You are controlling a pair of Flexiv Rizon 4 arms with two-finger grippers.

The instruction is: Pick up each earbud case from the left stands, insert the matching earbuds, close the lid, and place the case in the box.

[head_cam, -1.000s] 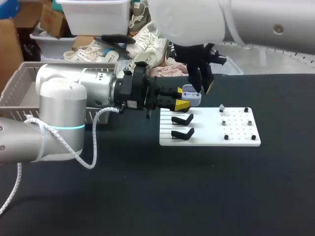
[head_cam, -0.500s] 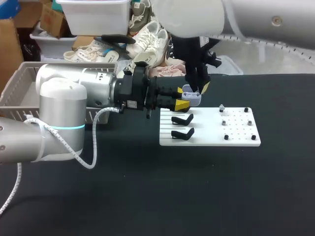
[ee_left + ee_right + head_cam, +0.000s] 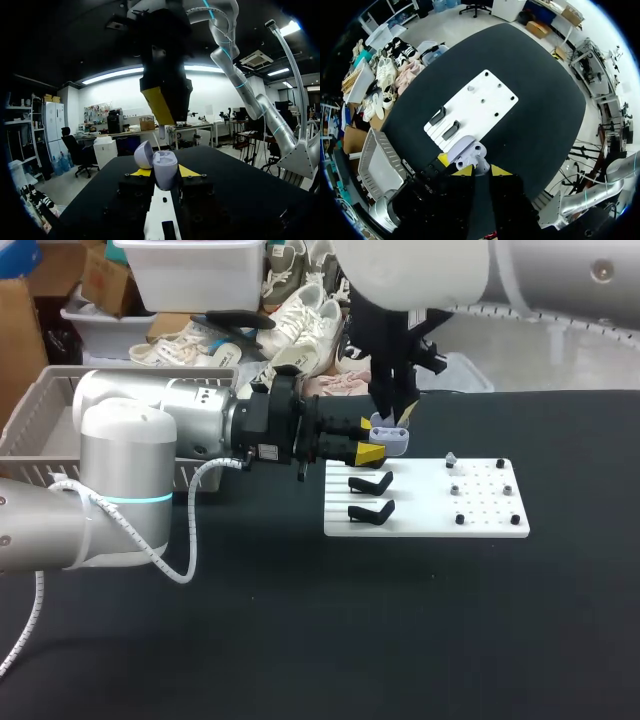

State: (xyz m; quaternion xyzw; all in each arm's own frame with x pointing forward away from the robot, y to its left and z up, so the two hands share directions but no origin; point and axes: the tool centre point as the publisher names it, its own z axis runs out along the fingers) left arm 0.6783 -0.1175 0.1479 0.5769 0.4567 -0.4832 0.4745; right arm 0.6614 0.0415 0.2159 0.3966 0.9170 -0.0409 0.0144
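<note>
Open earbud case (image 3: 392,440) clamped in left jaws

1. Table (image 3: 300,640): black and matt, with a faint cloth-like nap and no glare.
2. Board (image 3: 425,523), toward the table's far edge: white, smooth and matt, looks like plastic.
3. Stands (image 3: 370,483) on the board: black and smooth with a slight sheen, like hard plastic.
4. Case (image 3: 165,167): pale lilac, smooth plastic with a satin finish and a soft highlight on its lid.
5. Left arm (image 3: 120,460): silver barrel that looks like brushed metal, with glossy white joints.
6. Left gripper (image 3: 159,172): matt black body with flat, dull yellow tips.
7. Right arm (image 3: 410,270): glossy white shell with bright highlights.
8. Basket (image 3: 30,425), by the table's left edge: dull beige slotted plastic.
9. Cable (image 3: 190,530) on the left arm: white and smooth, partly in ribbed spiral wrap.
</note>
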